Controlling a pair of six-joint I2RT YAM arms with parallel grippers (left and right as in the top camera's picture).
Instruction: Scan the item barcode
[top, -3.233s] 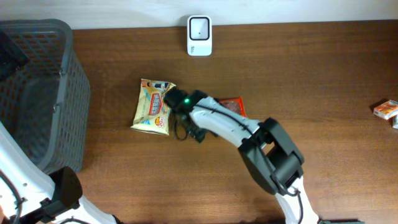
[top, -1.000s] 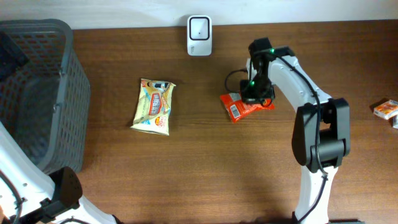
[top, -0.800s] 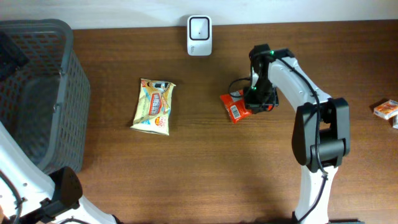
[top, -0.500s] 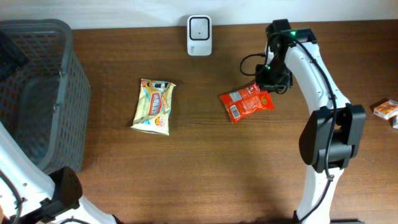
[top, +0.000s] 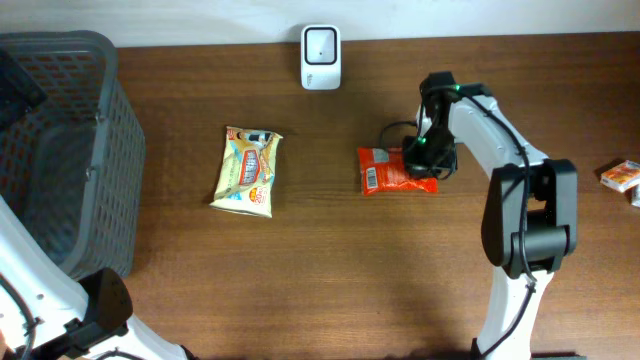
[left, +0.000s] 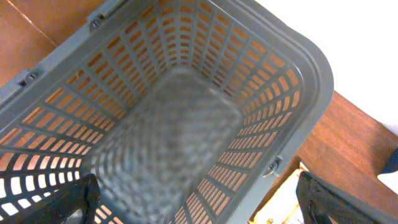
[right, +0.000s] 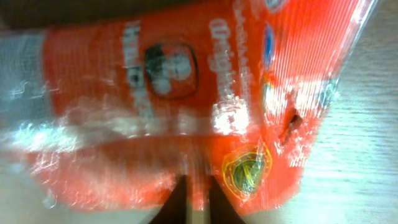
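Red snack packet had swung level; right gripper jaws nearly closed, pinching its edge; left gripper gaped empty.

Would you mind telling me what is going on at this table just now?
The right pincer is down on the right end of an orange-red foil snack packet lying on the brown wooden table, its jaws narrowed as if pinching it. The packet's white barcode patch faces up, well short of the white scanner box at the far edge. The left pincer hangs open over the grey plastic basket. A yellow snack bag lies apart.
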